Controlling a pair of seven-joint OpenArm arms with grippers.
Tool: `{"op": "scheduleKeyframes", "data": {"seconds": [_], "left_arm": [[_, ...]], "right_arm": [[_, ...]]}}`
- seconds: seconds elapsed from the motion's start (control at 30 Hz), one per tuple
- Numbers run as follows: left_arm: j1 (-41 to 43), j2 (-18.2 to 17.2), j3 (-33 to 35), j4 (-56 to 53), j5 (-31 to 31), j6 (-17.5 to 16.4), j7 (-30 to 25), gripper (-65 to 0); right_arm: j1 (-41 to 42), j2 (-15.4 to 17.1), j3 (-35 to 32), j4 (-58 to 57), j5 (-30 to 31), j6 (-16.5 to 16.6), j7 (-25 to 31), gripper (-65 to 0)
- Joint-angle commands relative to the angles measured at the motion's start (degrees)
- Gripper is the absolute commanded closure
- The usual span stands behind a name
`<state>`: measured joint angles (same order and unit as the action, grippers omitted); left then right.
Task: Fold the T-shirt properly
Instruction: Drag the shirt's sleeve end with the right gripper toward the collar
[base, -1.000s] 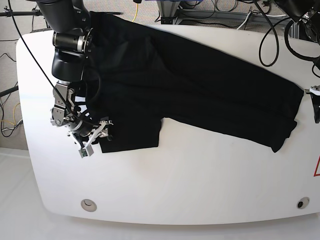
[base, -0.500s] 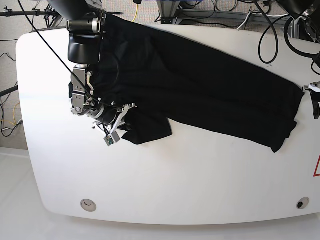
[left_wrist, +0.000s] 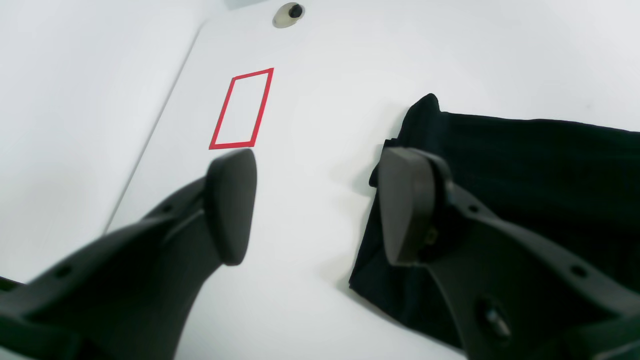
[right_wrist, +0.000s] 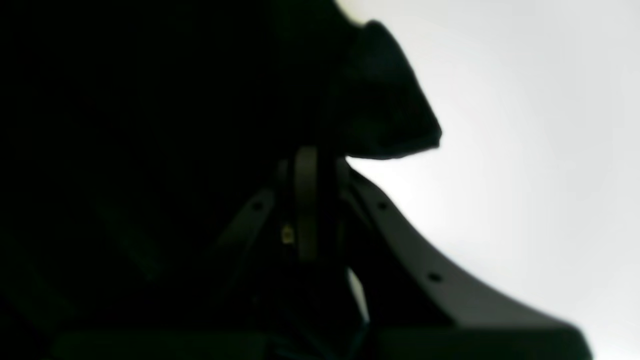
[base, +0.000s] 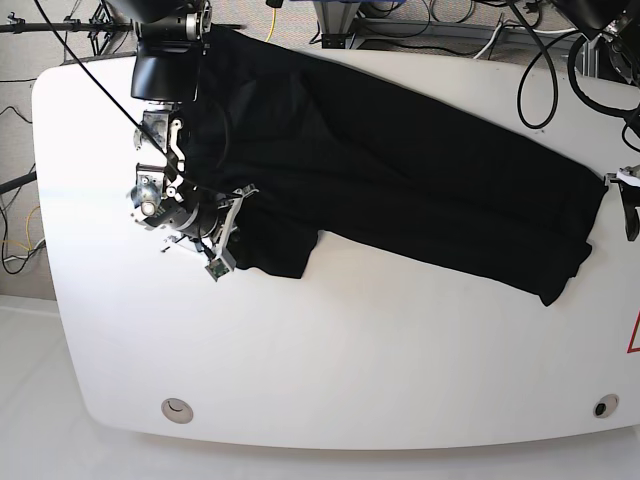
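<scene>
My right gripper (base: 225, 235) is closed on the T-shirt (base: 400, 180), pinching a fold of black cloth at the sleeve end; in the right wrist view the jaws meet with fabric bunched just beyond them. My left gripper (left_wrist: 310, 200) stands open and holds nothing. One of its fingers (left_wrist: 232, 200) is over bare table; the other hangs high above the garment's edge.

The T-shirt lies spread across the table (base: 400, 370), running diagonally from the near corner on my right side to the edge on my left side. Part of my right arm overlaps the cloth near the grip point.

A red rectangle outline (left_wrist: 242, 109) is marked on the table ahead of the left gripper, apart from the cloth. A round grommet (base: 178, 407) is set near the front edge, and a second one (base: 601, 407) is near the opposite front corner.

The surface is white and smooth with rounded corners. Cables (base: 460, 30) trail over the floor behind the table.
</scene>
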<state>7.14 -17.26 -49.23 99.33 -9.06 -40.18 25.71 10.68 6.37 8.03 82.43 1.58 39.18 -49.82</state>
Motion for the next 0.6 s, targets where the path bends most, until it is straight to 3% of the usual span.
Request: {"op": "scheduleKeyframes", "data": {"seconds": [0.0,0.13,0.33,0.57], "left_arm": [[-0.4,-1.1,-0.2,1.0,-0.8,0.2,-1.4,-36.1],[-0.4,-1.1,-0.1,1.0,-0.8,0.2,-1.4,-36.1],[-0.6,-1.1,0.0,0.8,-0.8,0.2,-1.4,-36.1],[-0.8,-1.1,0.1,0.8,-0.8,0.2,-1.4,-36.1]], "right_arm": [[0.4,0.3,0.2,6.7,0.7,0.0,-1.3,0.0],[-1.9,0.2,0.2,13.4,0.7,-0.2,-3.9,0.0],[-5.1,-1.7,0.0,22.1,0.7,-3.7,-8.6,0.0],[-10.0,-2.8,-0.3,29.3,1.0,-4.4,-9.8,0.0]]}}
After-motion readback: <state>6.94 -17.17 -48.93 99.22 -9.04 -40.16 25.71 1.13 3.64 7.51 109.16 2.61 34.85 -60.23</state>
